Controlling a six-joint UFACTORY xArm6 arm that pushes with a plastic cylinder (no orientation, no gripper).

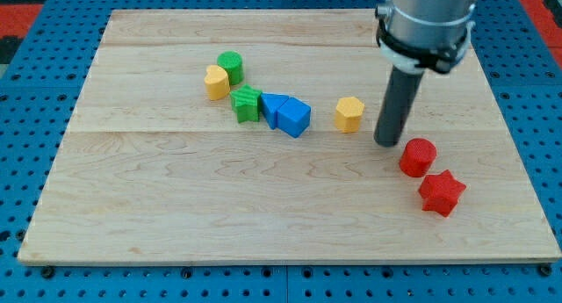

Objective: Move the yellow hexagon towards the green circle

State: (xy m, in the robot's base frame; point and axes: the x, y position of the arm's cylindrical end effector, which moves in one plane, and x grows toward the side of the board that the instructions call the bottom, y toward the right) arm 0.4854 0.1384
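Observation:
The yellow hexagon (pixel 349 113) sits right of the board's middle. The green circle (pixel 230 67) stands at the upper left of middle, touching a second yellow block (pixel 217 82) just below and left of it. My tip (pixel 387 142) rests on the board a short way to the right of the yellow hexagon and slightly lower, with a small gap between them. The rod rises from it toward the view's top right.
A green star (pixel 247 104) and two blue blocks (pixel 292 117) lie in a row between the green circle and the hexagon. A red circle (pixel 417 156) and a red star (pixel 441 192) lie to the lower right of my tip. The wooden board (pixel 176 206) lies on a blue pegboard.

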